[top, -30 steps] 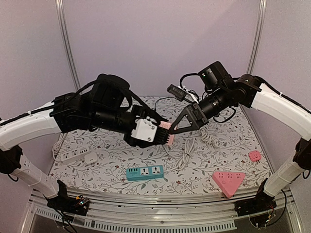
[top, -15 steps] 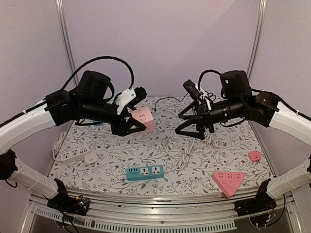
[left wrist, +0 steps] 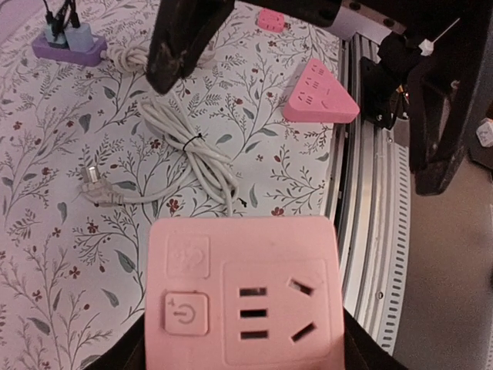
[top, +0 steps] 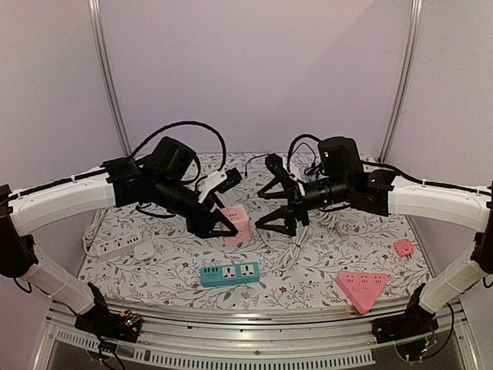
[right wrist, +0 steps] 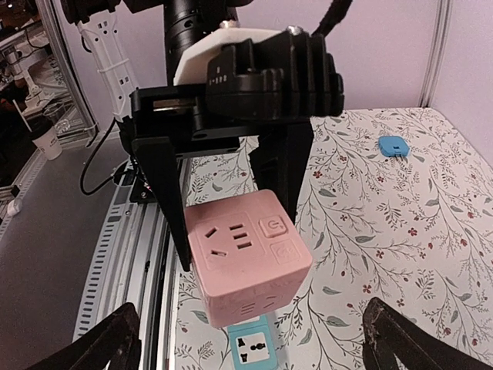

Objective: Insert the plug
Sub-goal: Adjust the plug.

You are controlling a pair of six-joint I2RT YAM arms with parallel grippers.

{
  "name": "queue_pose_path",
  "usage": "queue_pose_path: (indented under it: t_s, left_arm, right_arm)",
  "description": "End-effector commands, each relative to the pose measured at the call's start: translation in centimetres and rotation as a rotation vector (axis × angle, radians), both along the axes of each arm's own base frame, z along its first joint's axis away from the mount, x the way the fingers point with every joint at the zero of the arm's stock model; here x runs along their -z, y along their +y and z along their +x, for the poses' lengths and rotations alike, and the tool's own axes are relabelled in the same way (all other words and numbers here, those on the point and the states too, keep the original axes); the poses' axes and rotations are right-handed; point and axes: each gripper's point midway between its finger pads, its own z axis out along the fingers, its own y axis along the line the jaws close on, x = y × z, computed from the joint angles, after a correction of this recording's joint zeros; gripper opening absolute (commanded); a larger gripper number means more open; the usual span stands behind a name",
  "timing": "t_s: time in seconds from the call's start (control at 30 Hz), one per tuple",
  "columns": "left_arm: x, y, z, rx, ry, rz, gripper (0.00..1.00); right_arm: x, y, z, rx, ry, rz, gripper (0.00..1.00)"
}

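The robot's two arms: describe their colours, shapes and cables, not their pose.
Both the left arm and right arm have white shell links with black joints and wrists. A black cable loops above the left wrist. Each ends in two slim black fingers.

The cube socket (top: 240,222) sits between the fingers of the left gripper (top: 225,223), above the middle of the table (top: 177,287). The right gripper (top: 259,210) hangs just to its right, facing it and apart from it. A coiled cable (top: 296,248) lies on the table under the right gripper, its plug (left wrist: 94,187) beside the coil. In front of the cube, near the front edge, lies a two-outlet power strip (top: 229,274). A triangular socket (top: 362,287) lies front right, with a small square socket (top: 404,247) behind it by the right edge. At the left edge lies a long power strip (top: 115,247), a small adapter (top: 143,250) just beside it. A strip with chargers plugged in (left wrist: 68,48) lies at the back
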Motion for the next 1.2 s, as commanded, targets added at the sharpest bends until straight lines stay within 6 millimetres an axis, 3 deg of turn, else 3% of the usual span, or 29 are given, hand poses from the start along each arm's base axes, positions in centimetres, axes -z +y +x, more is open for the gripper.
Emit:
queue_pose_path:
  t_s: [0.0, 0.27, 0.47, 0.53, 0.6, 0.7, 0.9, 0.93, 1.03, 1.1, 1.17]
  left_arm:
    - [0.6, -1.1, -0.7, 0.101, -0.033, -0.051, 0.0]
    - [0.0, -1.9, -2.7, 0.198, -0.055, -0.087, 0.0]
    - [-0.1, -2.4, -3.9, 0.249, -0.084, -0.088, 0.0]
    - [-0.5, -2.4, -4.2, 0.261, -0.095, -0.097, 0.0]
    - [-0.7, -2.4, -4.4, 0.267, -0.106, -0.105, 0.0]
    - [-0.8, -2.1, -4.6, 0.27, -0.115, -0.103, 0.0]
    - [0.3, -1.8, -4.4, 0.255, -0.115, -0.065, 0.01]
    - [0.7, -1.8, -4.2, 0.24, -0.117, -0.055, 0.13]
    - [1.9, -1.4, -3.2, 0.182, -0.141, -0.015, 0.72]
    - [2.4, -1.2, -2.5, 0.142, -0.168, 0.001, 0.85]
    - [2.4, -1.0, -2.1, 0.115, -0.2, -0.001, 0.87]
  right_arm:
    - [1.6, 1.0, -0.7, -0.074, -0.064, 0.033, 0.99]
    - [4.5, 1.9, -2.8, -0.129, -0.095, -0.023, 0.97]
    - [4.2, 2.9, -2.5, -0.121, -0.095, -0.016, 0.94]
    - [4.5, 3.2, -2.4, -0.127, -0.082, -0.02, 0.89]
    - [4.4, 3.5, -2.4, -0.138, -0.07, -0.014, 0.73]
    - [4.6, 3.7, -2.4, -0.141, -0.047, -0.012, 0.35]
    - [4.6, 3.5, -2.6, -0.146, -0.06, -0.008, 0.04]
    - [4.8, 3.5, -2.6, -0.143, -0.064, -0.011, 0.0]
    - [6.0, 3.5, -2.3, -0.126, -0.069, -0.029, 0.0]
    - [7.4, 3.3, -2.0, -0.113, -0.069, -0.051, 0.0]
    - [8.6, 3.0, -2.1, -0.109, -0.069, -0.069, 0.0]
